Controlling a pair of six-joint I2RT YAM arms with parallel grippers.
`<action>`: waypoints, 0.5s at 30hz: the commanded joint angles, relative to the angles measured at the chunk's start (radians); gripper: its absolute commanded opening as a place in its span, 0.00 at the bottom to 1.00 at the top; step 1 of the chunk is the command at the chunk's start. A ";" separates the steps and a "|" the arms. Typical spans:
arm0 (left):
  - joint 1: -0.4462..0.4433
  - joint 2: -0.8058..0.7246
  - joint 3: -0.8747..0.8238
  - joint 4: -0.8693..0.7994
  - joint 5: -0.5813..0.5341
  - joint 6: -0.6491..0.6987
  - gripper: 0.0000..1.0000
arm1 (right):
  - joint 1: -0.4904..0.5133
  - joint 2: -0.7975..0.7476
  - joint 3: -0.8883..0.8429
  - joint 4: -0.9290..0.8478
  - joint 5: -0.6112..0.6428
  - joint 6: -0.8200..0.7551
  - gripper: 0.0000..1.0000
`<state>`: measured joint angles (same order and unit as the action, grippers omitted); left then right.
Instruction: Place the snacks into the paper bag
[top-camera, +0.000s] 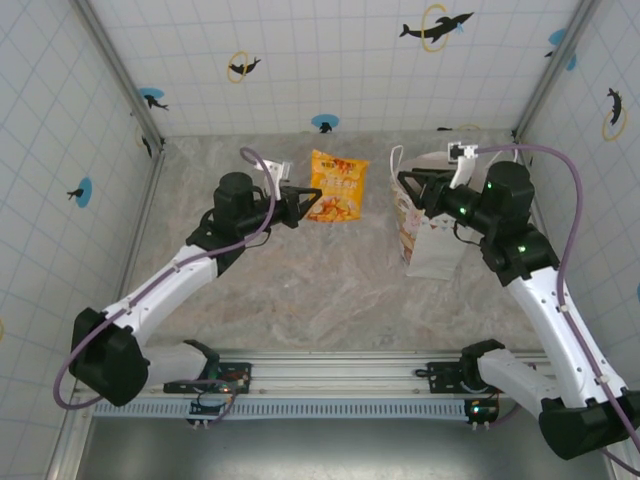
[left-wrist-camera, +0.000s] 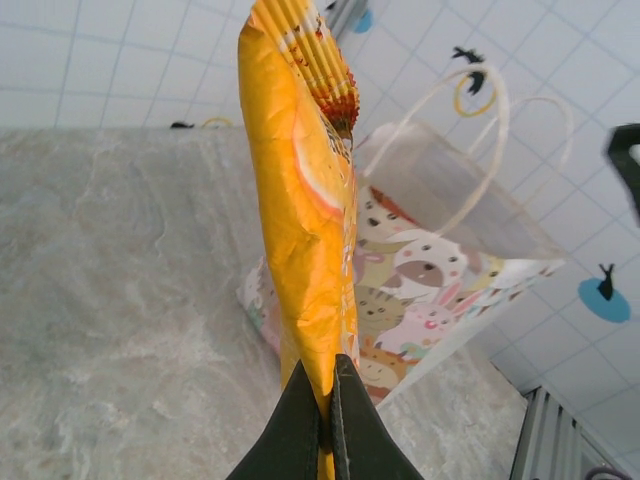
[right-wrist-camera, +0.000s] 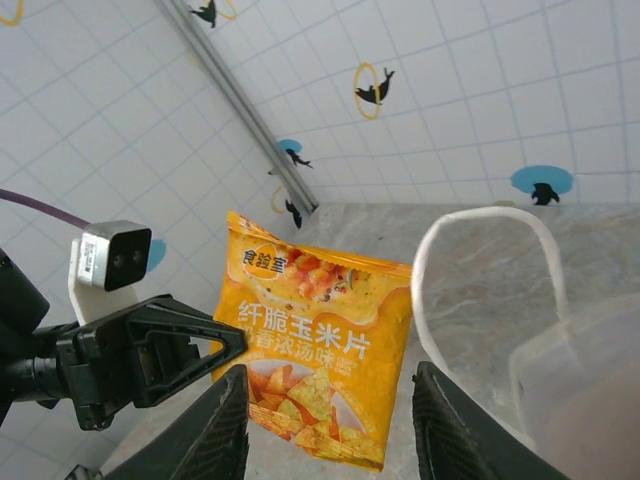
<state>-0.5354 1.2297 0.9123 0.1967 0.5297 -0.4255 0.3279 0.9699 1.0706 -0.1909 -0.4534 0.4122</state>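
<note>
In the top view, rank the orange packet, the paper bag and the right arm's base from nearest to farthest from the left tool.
1. The orange packet: pinched at its edge in the left tool, just to that tool's right.
2. The paper bag: standing farther right, past the packet.
3. The right arm's base: at the table's near edge, bottom right.
</note>
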 joint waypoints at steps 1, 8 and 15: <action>0.006 -0.037 0.002 0.093 0.088 0.045 0.00 | 0.006 0.021 -0.014 0.087 -0.070 0.004 0.48; 0.006 -0.048 0.006 0.173 0.197 0.047 0.00 | -0.002 0.058 -0.006 0.141 -0.140 0.013 0.53; 0.004 -0.036 0.017 0.240 0.285 0.033 0.00 | -0.013 0.078 -0.011 0.202 -0.202 0.036 0.56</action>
<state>-0.5354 1.2041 0.9123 0.3569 0.7395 -0.4000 0.3210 1.0401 1.0698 -0.0711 -0.6048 0.4332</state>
